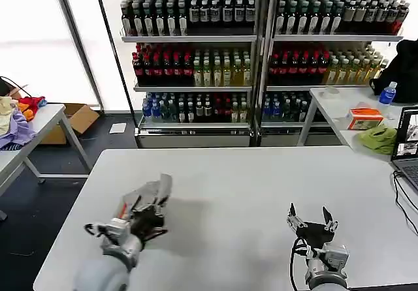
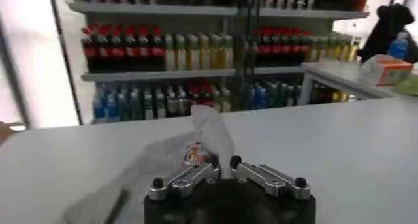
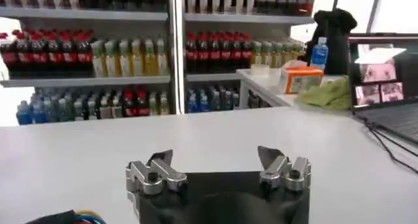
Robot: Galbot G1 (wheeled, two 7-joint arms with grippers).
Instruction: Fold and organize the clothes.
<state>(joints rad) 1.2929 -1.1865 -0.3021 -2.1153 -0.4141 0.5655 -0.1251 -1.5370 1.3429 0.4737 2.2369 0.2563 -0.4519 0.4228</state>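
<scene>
Head view: left gripper (image 1: 145, 211) at seven o'clock on the white table (image 1: 248, 186), clenched on a crumpled clear plastic bag (image 1: 151, 192). Right gripper (image 1: 311, 220) at five o'clock, fingers spread, holding nothing.

Left wrist view: plastic bag (image 2: 206, 140) pinched between closed fingers (image 2: 189, 177).

Right wrist view: fingers (image 3: 157, 170) released above bare tabletop.

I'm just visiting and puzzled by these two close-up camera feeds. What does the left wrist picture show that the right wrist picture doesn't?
Left wrist view alone: the left gripper shut on a crumpled clear plastic bag, its multicoloured print just visible. Right wrist view alone: the right gripper open with nothing in it, plus a laptop and a cable on the white table. Both share that white table, the drink shelves behind, and the side table with an orange box, a lime-green cloth and a water bottle.
</scene>
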